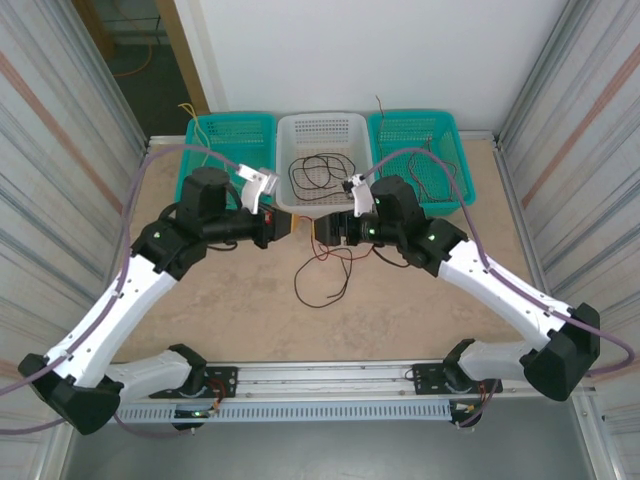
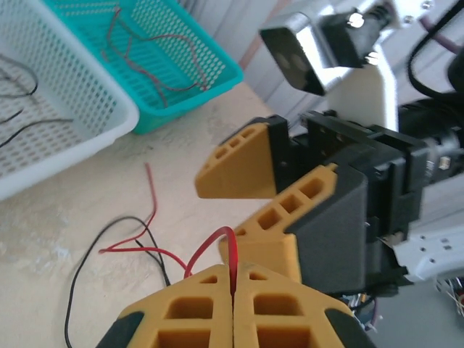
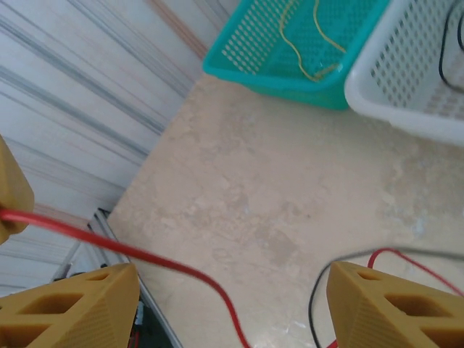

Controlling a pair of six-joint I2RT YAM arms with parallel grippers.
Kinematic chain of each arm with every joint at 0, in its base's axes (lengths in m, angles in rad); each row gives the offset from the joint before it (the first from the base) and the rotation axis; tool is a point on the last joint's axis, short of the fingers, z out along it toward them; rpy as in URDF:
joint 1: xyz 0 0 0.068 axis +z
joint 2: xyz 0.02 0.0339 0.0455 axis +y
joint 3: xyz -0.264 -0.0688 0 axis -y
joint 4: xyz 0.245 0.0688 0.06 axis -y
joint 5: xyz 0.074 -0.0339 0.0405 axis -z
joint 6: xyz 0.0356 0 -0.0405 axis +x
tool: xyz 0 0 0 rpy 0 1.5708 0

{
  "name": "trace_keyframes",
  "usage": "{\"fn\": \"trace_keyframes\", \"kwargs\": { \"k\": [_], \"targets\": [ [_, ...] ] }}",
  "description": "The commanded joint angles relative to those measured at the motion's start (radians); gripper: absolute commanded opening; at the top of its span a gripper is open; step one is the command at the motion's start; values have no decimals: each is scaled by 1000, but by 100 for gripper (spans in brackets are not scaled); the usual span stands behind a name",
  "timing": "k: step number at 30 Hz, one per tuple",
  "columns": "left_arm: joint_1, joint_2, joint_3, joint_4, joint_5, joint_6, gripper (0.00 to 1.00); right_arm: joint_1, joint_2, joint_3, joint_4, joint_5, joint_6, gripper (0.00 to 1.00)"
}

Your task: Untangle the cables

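1. Right now the left claw (image 2: 233, 274) is pinched tight on a red wire (image 2: 226, 250). It lifts one loop clear of the table (image 1: 230, 300), so that strand stands apart from the rest.
2. Facing it and just beside it, the right claw (image 3: 232, 281) is spread wide and grips nothing. The same red wire runs across the gap between its fingers, so it looks posed to take a second hold. The two arms could then draw the strand out between them.
3. The loose tangle (image 1: 326, 268) is red strands looped with a black wire (image 2: 76, 275). It lies on the table below both claws, in front of the white basket (image 1: 322, 118).
4. Black wires (image 1: 318, 172) lie in the white basket and a yellow wire (image 3: 284, 32) in the left green basket (image 3: 275, 81). Reddish wires (image 2: 110, 36) lie in the right green basket (image 2: 188, 98). That suggests sorting by colour, so the held strand probably belongs on the right.
5. Pulling too quickly may drag the black wire along.
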Motion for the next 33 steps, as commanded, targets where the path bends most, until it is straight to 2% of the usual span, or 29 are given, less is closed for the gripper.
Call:
{"fn": "trace_keyframes", "kwargs": {
  "k": [1, 4, 7, 11, 15, 17, 20, 24, 28, 33],
  "targets": [
    [29, -4, 88, -44, 107, 98, 0, 2, -21, 59, -20, 46, -74, 68],
    [66, -13, 107, 19, 170, 68, 0, 2, -17, 79, -26, 31, -88, 64],
    [97, -11, 129, 71, 244, 38, 0, 7, -18, 81, -14, 2, -91, 50],
    [110, 6, 194, 59, 288, 47, 0, 22, -32, 74, 12, -32, -103, 63],
    [126, 13, 244, 51, 307, 52, 0, 32, -41, 67, 31, -72, -113, 69],
    [135, 17, 262, 67, 338, 41, 0, 41, -39, 67, 38, -80, -113, 70],
    [141, 20, 285, 72, 334, 42, 0, 51, -33, 79, 35, -86, -120, 65],
    [181, 10, 285, 121, 337, 6, 0, 59, -47, 80, 42, -83, -120, 66],
    [235, -11, 251, 250, 371, -92, 0, 63, -62, 70, 67, -116, -107, 69],
    [250, -11, 258, 300, 385, -129, 0, 67, -67, 64, 107, -180, -88, 74]
  ]
}}
